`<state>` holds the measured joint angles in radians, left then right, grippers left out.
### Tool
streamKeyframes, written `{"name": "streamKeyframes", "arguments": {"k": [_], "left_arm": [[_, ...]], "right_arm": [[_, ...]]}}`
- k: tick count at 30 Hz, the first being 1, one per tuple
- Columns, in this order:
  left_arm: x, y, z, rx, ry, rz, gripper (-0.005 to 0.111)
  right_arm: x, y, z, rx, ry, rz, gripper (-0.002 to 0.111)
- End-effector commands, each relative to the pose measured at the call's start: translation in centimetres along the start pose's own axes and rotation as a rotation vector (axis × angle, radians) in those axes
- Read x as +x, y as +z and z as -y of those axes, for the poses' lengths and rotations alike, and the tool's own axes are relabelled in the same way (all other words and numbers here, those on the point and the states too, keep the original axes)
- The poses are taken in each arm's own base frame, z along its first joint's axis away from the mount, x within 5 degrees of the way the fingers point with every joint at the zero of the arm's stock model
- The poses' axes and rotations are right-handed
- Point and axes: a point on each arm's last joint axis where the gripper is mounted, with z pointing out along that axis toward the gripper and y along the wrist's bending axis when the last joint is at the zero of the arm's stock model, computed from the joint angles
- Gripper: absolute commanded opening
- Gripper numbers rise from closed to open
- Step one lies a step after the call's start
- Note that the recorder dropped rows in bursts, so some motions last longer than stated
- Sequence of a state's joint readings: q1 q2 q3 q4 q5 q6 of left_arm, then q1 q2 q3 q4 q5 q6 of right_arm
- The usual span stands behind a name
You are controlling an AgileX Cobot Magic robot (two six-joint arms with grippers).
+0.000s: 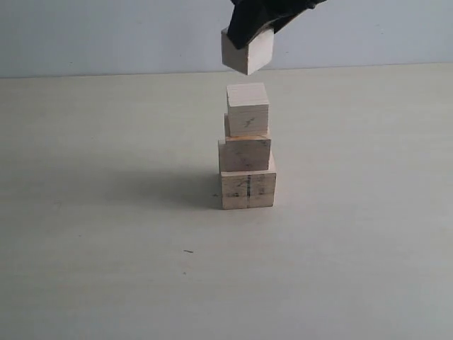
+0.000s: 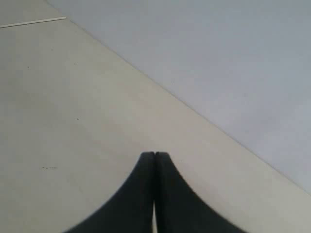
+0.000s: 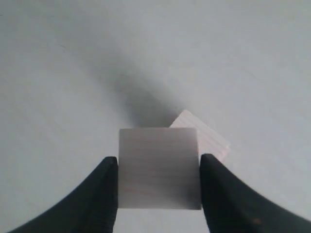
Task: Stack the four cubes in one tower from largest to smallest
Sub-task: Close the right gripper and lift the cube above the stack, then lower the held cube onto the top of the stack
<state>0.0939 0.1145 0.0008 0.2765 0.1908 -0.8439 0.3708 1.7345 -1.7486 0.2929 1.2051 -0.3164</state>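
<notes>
Pale wooden cube (image 1: 248, 53), the last one, is pinched by opposite side faces in my right gripper (image 3: 158, 160), just above the three-block wooden tower (image 1: 248, 152) and twisted against it. Light, stiff, probably slick. Left gripper (image 2: 154, 158) is pressed together, empty.

4 pale wood cubes (image 1: 248, 110); 2 blk tools: L tool (image 2: 154, 154), R tool (image 3: 158, 159); 1 table (image 1: 106, 248)

Probably a lab bench (staged-looking): pale tabletop (image 1: 106, 283) against plain grey wall (image 1: 106, 35).
</notes>
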Motion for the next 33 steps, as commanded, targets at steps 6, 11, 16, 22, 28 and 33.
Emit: {"name": "streamKeyframes", "arguments": {"k": [6,11,16,22,28,33], "left_arm": [[-0.1,-0.1,0.0,0.006,-0.001,0.011,0.0],[-0.1,-0.1,0.1,0.008,-0.001,0.01,0.0],[0.1,-0.1,0.4,0.056,0.013,-0.021,0.0],[0.2,-0.1,0.5,0.075,0.02,-0.032,0.0],[0.2,-0.1,0.5,0.075,0.02,-0.032,0.0],[0.2,-0.1,0.5,0.075,0.02,-0.032,0.0]], "right_arm": [[-0.4,0.9,0.5,-0.013,-0.433,-0.008,0.031],[-0.7,3.2,1.7,0.032,-0.402,-0.026,0.031],[-0.9,4.3,2.1,0.038,-0.112,-0.021,0.031],[-1.1,4.2,2.2,0.049,0.187,0.013,0.031],[-0.2,3.8,2.3,0.101,0.333,-0.054,0.031],[-0.5,1.6,1.2,0.104,0.503,0.128,0.031]]}}
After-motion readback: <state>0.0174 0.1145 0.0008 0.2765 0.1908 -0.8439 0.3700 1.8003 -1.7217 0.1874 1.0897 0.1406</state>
